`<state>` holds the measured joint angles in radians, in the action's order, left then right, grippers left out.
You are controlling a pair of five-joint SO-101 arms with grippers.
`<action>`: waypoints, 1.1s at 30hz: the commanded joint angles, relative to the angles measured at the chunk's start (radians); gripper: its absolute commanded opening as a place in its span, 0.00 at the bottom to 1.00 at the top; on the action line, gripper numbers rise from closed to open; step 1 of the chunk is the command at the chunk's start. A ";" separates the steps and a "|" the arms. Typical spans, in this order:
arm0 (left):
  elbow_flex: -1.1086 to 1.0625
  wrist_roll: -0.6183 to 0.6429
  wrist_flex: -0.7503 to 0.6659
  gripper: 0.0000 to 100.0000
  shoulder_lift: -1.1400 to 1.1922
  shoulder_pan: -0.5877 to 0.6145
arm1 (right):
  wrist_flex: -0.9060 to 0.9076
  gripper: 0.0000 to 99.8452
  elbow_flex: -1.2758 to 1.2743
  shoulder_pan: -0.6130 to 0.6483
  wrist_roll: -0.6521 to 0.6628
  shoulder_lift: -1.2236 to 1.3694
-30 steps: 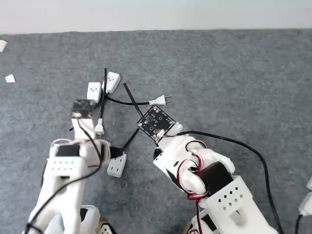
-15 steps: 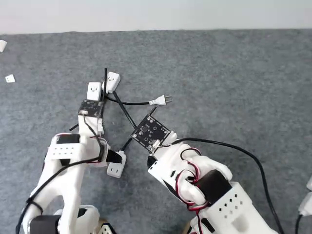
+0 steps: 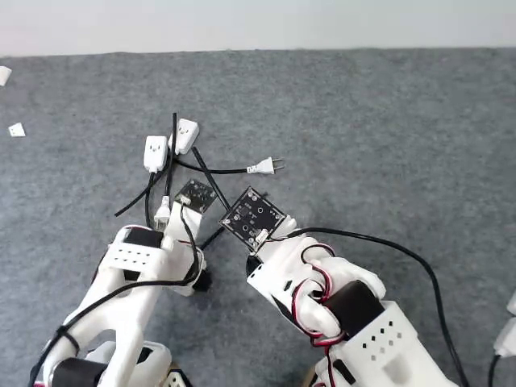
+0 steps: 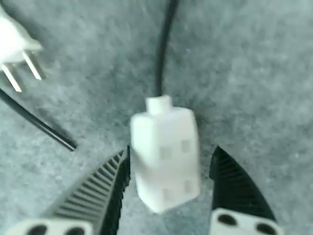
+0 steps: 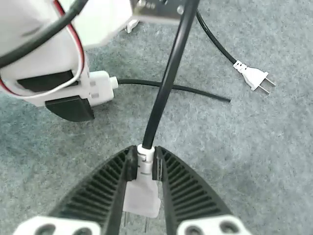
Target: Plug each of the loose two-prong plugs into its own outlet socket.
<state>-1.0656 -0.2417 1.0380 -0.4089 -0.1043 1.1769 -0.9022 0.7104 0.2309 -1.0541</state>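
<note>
No text, label or number can be read, though the dark circuit board (image 3: 252,218) perhaps bears markings too small to tell.

Grey carpet-topped table (image 3: 387,121) carries everything. Back-left: two white plastic outlet sockets side by side, almost touching, left socket (image 3: 155,153) slightly nearer than right socket (image 3: 185,135). To their right, apart: loose white two-prong plug on black cable (image 3: 263,167), prongs pointing right. Left end effector (image 4: 171,154) straddles a third white block-shaped outlet socket (image 4: 166,152) lying on table, one finger each side, its cable leading away from arm. Small white plug (image 4: 14,46) lies nearby, off to one side. Right arm sits just right of left arm. Right end effector (image 5: 145,152) has a flat white plug (image 5: 142,193) betw. its fingers, prongs twd wrist, cable running out ahead.
</note>
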 commanded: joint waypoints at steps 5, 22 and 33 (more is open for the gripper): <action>0.047 -0.009 -0.023 0.25 -0.035 0.011 | -0.015 0.01 0.009 -0.044 -0.011 -0.015; -0.154 0.110 -0.060 0.24 -0.180 -0.068 | -0.002 0.01 0.008 -0.051 -0.011 -0.015; -0.099 0.362 -0.140 0.09 -0.072 -0.267 | -0.001 0.01 0.006 -0.058 -0.011 -0.015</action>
<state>-1.2129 0.0514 0.9505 -0.4948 -0.3053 1.1769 -0.9022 0.6736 0.2309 -1.0541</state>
